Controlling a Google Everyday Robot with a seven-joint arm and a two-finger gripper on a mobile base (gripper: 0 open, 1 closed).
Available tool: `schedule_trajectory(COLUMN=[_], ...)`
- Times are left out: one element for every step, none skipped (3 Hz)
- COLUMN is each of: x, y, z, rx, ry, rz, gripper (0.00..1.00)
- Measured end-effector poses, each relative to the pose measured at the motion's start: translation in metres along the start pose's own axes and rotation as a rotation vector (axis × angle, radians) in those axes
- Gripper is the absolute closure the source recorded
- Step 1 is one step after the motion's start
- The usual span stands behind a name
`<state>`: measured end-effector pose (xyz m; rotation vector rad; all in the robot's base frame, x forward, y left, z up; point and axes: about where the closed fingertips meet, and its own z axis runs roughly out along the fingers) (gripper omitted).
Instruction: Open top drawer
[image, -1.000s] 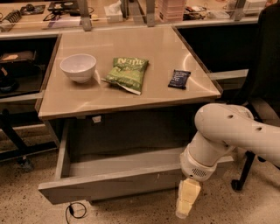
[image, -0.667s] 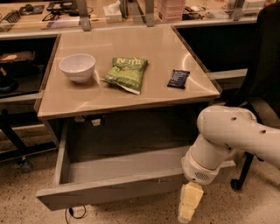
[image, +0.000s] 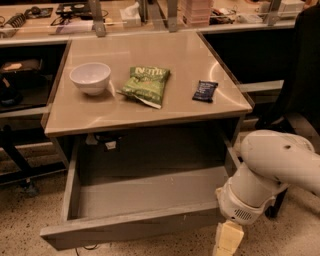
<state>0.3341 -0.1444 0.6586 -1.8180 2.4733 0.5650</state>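
The top drawer (image: 131, 227) is seen drawn well out, so little is judged left, while the gripper (image: 228, 241), at five o'clock beside its front, cannot be told open or closed.

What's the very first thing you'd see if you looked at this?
The big grey top drawer stands wide open under the table. The robot's white arm bulges at its right corner, gripper down at the picture's bottom edge. On the table: white bowl, green snack bag, dark packet.
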Motion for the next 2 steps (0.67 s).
schedule_trajectory(x=[0.0086, 0.008], y=[0.0128, 0.012], z=[-0.0034, -0.0043], rx=[0.004, 0.004], ry=[-0.009, -0.009], rz=[0.016, 0.016], gripper=[0.0, 0.0])
